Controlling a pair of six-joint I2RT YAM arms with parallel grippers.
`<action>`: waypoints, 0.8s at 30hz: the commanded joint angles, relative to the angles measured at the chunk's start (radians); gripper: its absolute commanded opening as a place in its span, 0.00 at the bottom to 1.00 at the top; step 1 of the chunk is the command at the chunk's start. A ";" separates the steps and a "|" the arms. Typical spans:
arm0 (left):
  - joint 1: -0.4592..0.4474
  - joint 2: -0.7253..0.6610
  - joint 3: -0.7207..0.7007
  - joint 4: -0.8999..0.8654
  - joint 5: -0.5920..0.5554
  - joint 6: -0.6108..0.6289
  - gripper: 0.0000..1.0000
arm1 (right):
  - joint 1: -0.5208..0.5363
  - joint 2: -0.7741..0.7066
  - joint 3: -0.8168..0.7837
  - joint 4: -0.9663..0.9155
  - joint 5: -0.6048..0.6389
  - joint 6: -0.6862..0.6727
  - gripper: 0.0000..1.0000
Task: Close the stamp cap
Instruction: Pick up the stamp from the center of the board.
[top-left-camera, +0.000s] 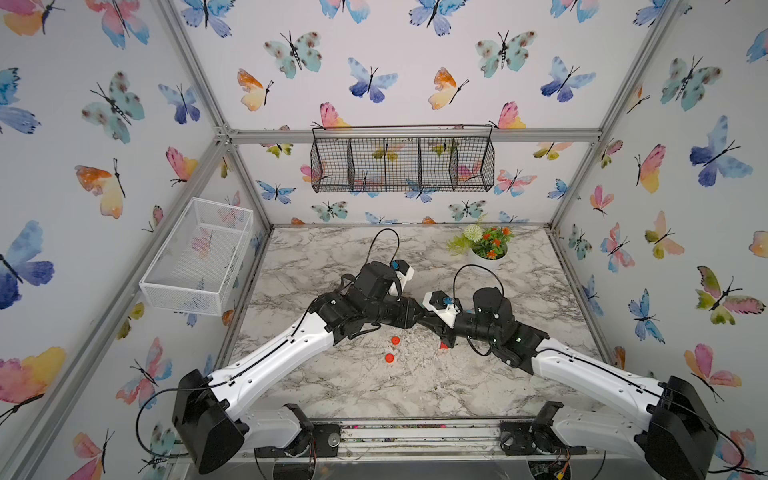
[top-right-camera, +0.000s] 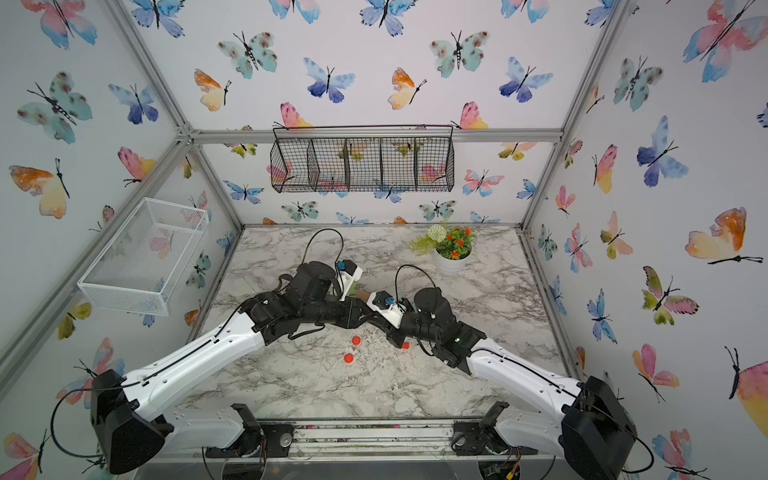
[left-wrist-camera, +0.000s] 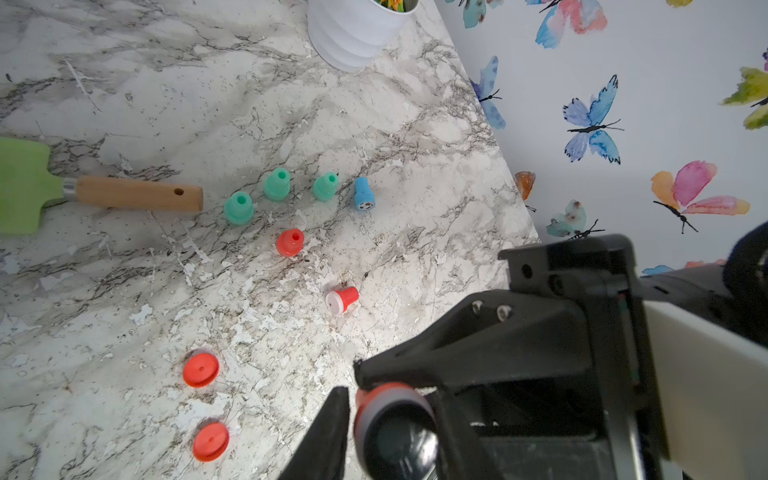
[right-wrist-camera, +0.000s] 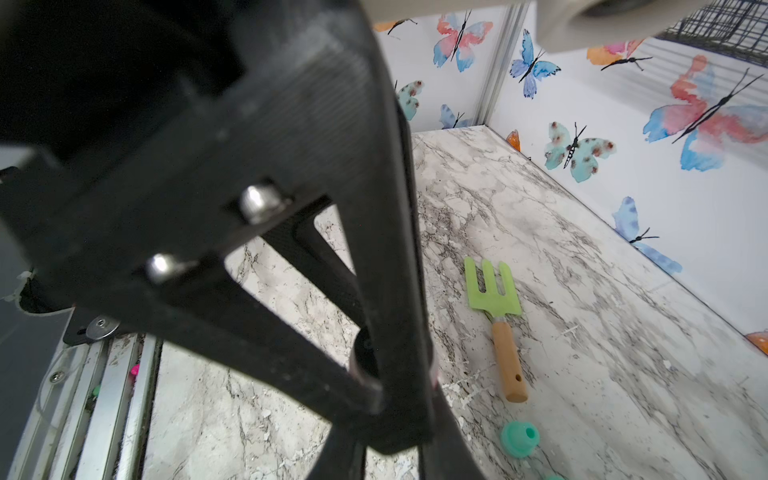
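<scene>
- Round red plastic stamp, between both pincers, is hidden in both top views.
- Right gripper clamps it.
- Left gripper flanks it; grip unclear.
- Red disc caps lie on marble table.

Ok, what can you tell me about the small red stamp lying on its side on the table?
In the left wrist view the red stamp looks plastic: a short tapered red body widening to a round white face with a small dark mark. It has no cap on. It lies on its side on the marble table, touching nothing else.
</scene>
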 joint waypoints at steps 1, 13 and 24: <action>-0.005 0.013 0.024 -0.043 -0.015 0.015 0.39 | 0.007 -0.001 0.040 -0.006 0.013 -0.011 0.02; -0.007 0.006 0.061 -0.041 -0.031 0.035 0.25 | 0.007 -0.001 0.059 -0.016 -0.014 -0.008 0.09; -0.002 -0.133 0.029 0.171 0.056 -0.044 0.22 | 0.006 -0.187 0.029 0.097 0.061 0.036 0.43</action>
